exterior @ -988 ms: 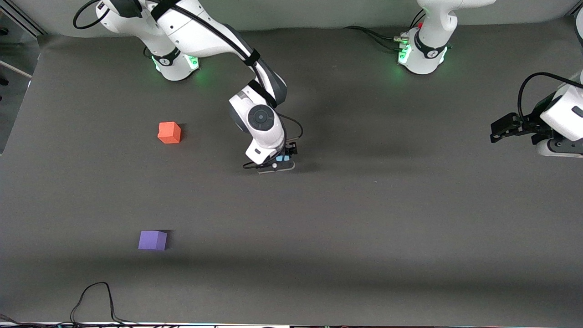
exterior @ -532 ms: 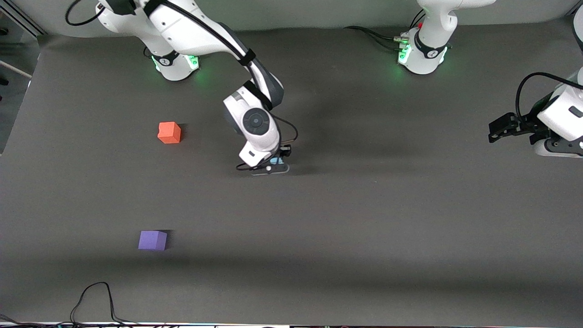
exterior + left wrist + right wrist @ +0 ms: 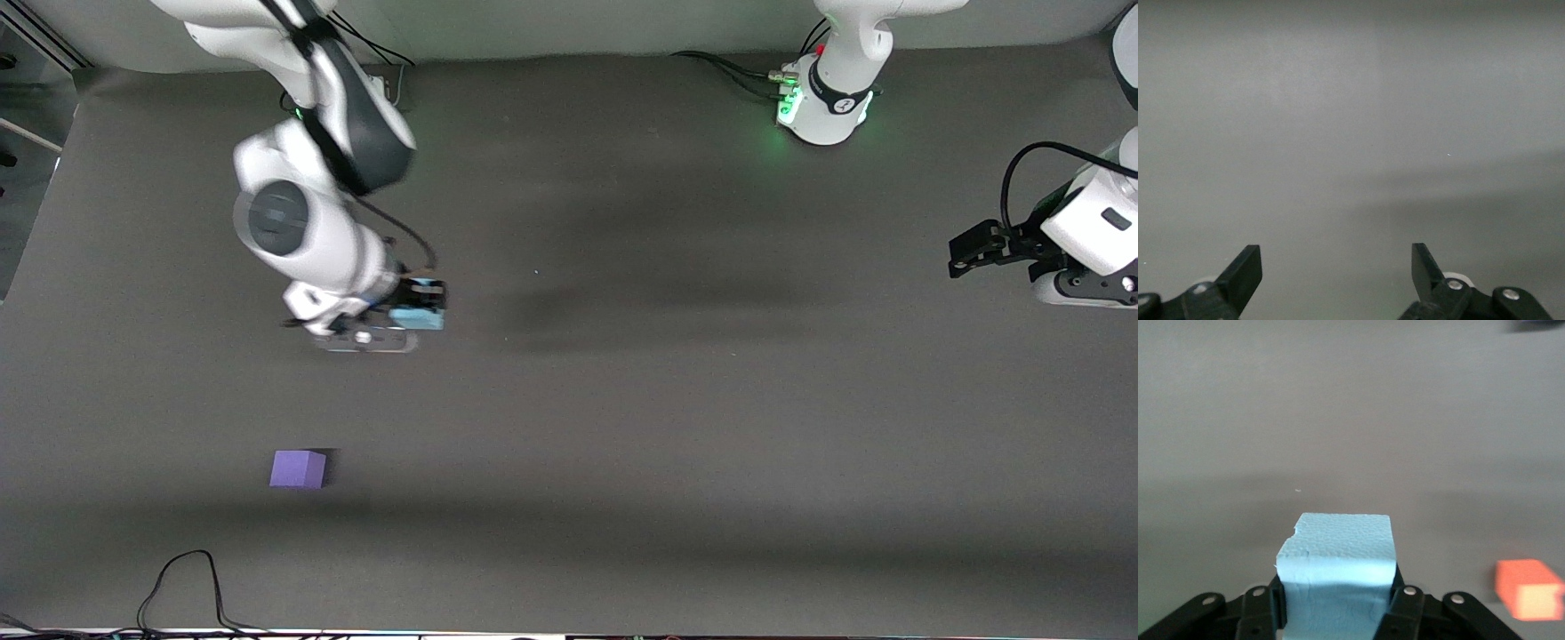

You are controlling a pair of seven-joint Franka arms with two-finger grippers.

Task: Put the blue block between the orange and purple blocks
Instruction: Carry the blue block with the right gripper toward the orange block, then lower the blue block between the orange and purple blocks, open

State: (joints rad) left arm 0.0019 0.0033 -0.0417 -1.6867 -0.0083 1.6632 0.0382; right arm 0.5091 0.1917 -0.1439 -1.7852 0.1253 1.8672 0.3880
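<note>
the right gripper [image 3: 418,316] is clamping the blue block [image 3: 1337,577], carrying it above the table [image 3: 711,400] toward the right arm's end. the orange block [image 3: 1528,588] is showing nearby; the purple block [image 3: 298,468] is sitting near the front edge. lowering it squarely midway between them looks best. the left gripper [image 3: 1337,270] is waiting, spread wide.

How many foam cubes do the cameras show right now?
3. The light-blue foam cube is clamped in the right hand, in the air. The purple cube sits nearer the front camera. The orange cube shows only in the right wrist view.
</note>
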